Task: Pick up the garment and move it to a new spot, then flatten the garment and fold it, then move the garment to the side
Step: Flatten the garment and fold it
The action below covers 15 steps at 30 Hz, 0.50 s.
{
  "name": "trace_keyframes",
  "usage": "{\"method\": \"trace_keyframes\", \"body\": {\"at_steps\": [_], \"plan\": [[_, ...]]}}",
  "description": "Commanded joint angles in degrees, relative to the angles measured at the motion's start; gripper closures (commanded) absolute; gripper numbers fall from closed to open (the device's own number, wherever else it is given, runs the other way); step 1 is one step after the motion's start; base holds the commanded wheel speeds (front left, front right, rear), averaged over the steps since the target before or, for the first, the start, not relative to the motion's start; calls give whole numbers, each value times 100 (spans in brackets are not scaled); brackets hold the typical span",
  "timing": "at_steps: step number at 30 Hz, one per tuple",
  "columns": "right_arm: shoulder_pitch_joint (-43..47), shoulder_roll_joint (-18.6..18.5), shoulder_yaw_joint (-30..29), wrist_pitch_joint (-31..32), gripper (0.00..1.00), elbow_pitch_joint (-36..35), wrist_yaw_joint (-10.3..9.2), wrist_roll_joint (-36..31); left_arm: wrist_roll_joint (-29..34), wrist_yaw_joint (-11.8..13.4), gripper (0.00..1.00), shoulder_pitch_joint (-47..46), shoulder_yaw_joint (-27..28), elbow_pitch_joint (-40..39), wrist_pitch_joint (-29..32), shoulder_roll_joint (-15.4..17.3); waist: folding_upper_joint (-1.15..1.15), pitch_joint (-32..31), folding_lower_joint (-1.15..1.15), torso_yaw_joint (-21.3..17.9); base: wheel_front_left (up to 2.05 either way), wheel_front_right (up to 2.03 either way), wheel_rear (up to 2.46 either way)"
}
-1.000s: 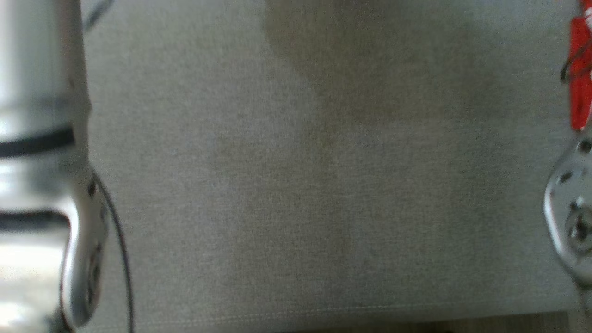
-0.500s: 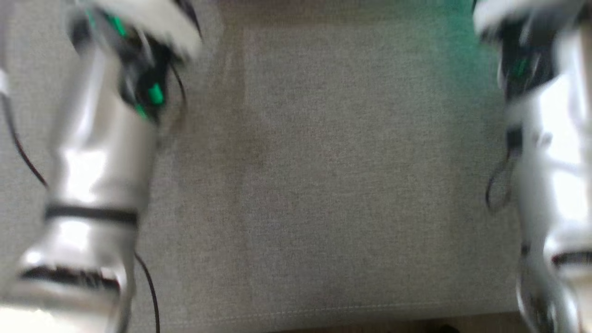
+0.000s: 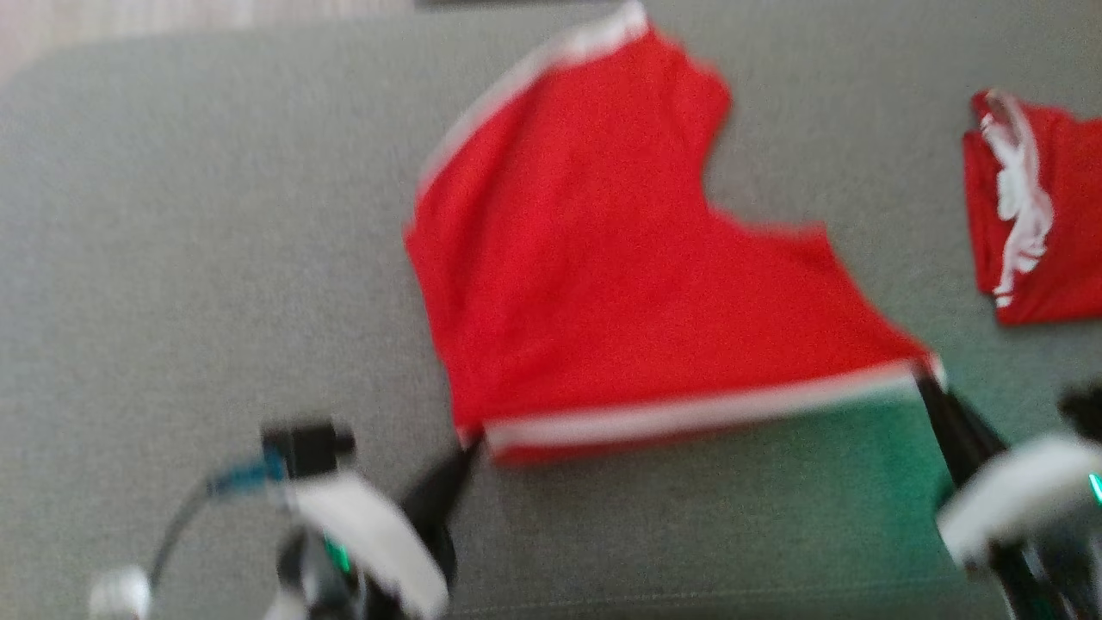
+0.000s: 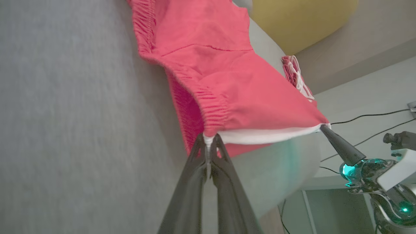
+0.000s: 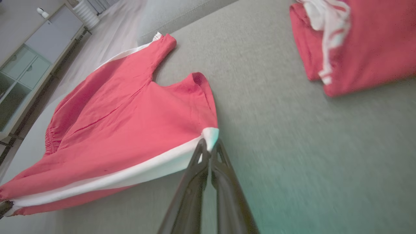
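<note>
**1. Left gripper (image 4: 208,144).** The two fingers are pressed together and clamped on one corner of the garment (image 3: 620,275). The grip point is where the gathered elastic hem (image 4: 213,107) meets the white band (image 3: 689,415). In the head view this gripper sits at 7 o'clock.

**2. Right gripper (image 5: 209,146).** The two fingers are pressed together and clamped on the opposite corner of the same white band. In the head view it sits at 4 o'clock. In the left wrist view its tip appears at 3 o'clock, touching the far end of the band.

**3. Garment.** The item is red with white trim.
- The banded edge is stretched taut between the two grippers.
- In the head view the edge runs from 7 o'clock to 4 o'clock.
- In the left wrist view the held edge stands clear of the grey fabric surface (image 3: 172,258).
- The rest of the cloth extends toward 12 o'clock and lies on that surface.
- The head view is blurred, so fine creases cannot be told there.

**4. Surroundings.**
- A folded red garment (image 3: 1046,232) with white trim lies on the same surface. It is at 2 o'clock in the head view, well apart from the held item.
- A yellow cushion (image 4: 302,19) shows at 1 o'clock in the left wrist view, beyond the surface.
- A cabinet (image 5: 29,61) with glass doors shows at 10 o'clock in the right wrist view.
- Dark cables (image 4: 367,115) run at 3 o'clock in the left wrist view.
</note>
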Motion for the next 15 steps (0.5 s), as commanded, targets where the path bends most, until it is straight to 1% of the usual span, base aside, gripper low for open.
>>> {"method": "trace_keyframes", "body": {"at_steps": [1,5,8,11,14,15], "plan": [[181,-39,-36,138,100,-482,39,39,-67,93,100,59,176,-439,36,120,0,-391,0,24,0,0,0],[1426,195,-542,730,100,-1725,39,68,-251,515,100,1187,134,-1512,56,172,0,-450,0,38,0,0,0],[1860,376,-812,1060,100,-2396,39,105,-382,685,100,1668,139,-2142,16,148,0,-422,0,81,0,0,0],[1722,436,-954,1266,100,-2661,39,2,-417,784,100,1731,153,-2474,-4,82,0,-326,0,187,0,0,0],[1157,464,-886,1452,100,-2656,39,-63,-490,832,100,1507,120,-2577,60,-74,0,-170,0,350,0,0,0],[909,412,-838,1523,100,-2620,39,-129,-539,847,100,1405,119,-2599,73,-159,0,-106,0,419,0,0,0]]}}
